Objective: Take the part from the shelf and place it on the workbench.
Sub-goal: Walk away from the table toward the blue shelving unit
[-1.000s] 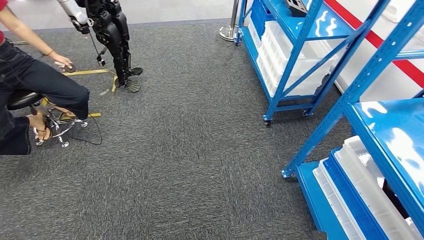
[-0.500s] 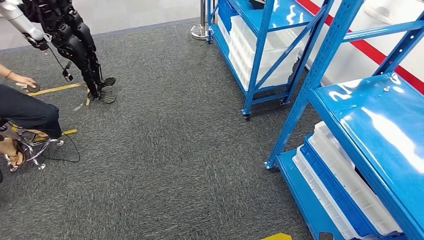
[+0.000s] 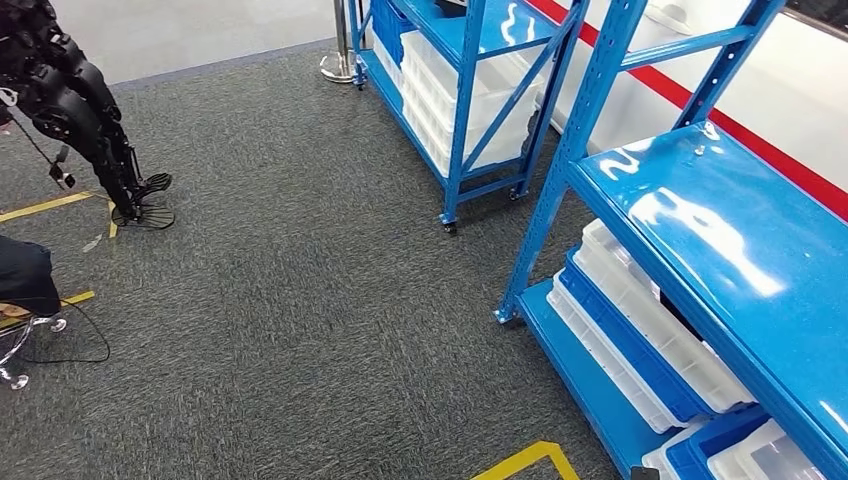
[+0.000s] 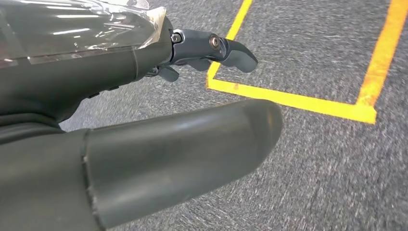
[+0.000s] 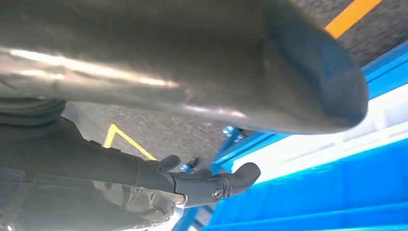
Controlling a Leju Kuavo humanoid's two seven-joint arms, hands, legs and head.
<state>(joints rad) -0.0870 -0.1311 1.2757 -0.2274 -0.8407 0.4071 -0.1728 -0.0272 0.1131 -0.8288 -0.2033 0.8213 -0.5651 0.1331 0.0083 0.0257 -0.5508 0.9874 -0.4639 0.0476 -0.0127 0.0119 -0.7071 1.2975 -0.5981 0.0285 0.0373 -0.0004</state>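
far left of head view: a second robot point(image 3: 85, 110) stands on the carpet point(image 3: 300, 300), with a person's knee point(image 3: 25, 275) and a stool base point(image 3: 15, 350) at the edge below it. yellow tape point(image 3: 530, 460) marks the floor near centre. right of that: the near shelf point(image 3: 720, 240), top glossy and bare where it shows, white and blue bins point(image 3: 640, 340) stacked on the lower level. a far shelf point(image 3: 470, 60) behind holds more bins.

part: cannot find it on either shelf; may lie outside these views.

left hand point(image 4: 159, 91): over carpet and tape, thumb and fingers apart, holds nothing. right hand point(image 5: 192, 139): beside the blue shelf frame, fingers apart, empty.

risks: right hand hangs close to the frame, so a turn or step could knock it against an upright. picking a shelf level before the part is seen means a wasted reach into the bins.
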